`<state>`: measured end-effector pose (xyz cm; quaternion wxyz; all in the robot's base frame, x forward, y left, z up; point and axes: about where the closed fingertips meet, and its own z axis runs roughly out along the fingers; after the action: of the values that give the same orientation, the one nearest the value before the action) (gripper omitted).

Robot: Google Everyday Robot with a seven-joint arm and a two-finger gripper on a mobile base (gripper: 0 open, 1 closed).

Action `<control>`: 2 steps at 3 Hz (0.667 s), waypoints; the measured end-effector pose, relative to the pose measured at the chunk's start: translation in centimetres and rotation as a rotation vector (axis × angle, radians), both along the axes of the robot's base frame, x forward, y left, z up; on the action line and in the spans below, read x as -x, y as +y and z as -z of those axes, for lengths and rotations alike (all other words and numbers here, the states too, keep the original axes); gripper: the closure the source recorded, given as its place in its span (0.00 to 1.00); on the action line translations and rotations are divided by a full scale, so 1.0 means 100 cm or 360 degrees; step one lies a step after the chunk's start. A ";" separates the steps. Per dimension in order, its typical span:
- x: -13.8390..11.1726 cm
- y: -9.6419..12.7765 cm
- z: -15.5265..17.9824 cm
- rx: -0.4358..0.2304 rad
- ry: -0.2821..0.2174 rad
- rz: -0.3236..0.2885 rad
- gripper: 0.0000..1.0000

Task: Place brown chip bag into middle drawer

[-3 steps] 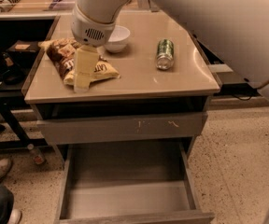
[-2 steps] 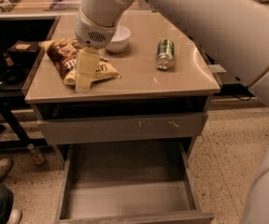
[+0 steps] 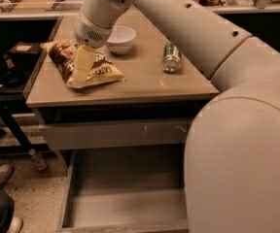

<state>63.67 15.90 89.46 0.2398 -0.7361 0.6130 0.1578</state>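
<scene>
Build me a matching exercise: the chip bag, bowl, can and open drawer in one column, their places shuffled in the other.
1 brown chip bag
2 white bowl
3 green can
4 middle drawer

A pulled open, below the tabletop
B tabletop, right of the bowl
C under the gripper, tabletop's left part
D tabletop, just behind the bag

Pairs: 1-C, 2-D, 3-B, 4-A

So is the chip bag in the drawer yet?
Not yet. Done: the middle drawer is pulled open. In hand: the gripper is moving towards the brown chip bag, which lies on the cabinet top beside the white bowl. Left: lift the bag, carry it down and drop it into the drawer.
</scene>
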 end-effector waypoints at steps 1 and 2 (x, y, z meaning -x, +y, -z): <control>-0.026 0.021 0.002 -0.0027 0.0011 -0.0051 0.00; -0.039 0.040 0.006 -0.0043 0.0014 -0.0099 0.00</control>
<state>67.55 19.95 88.90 0.2418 -0.7509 0.5886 0.1767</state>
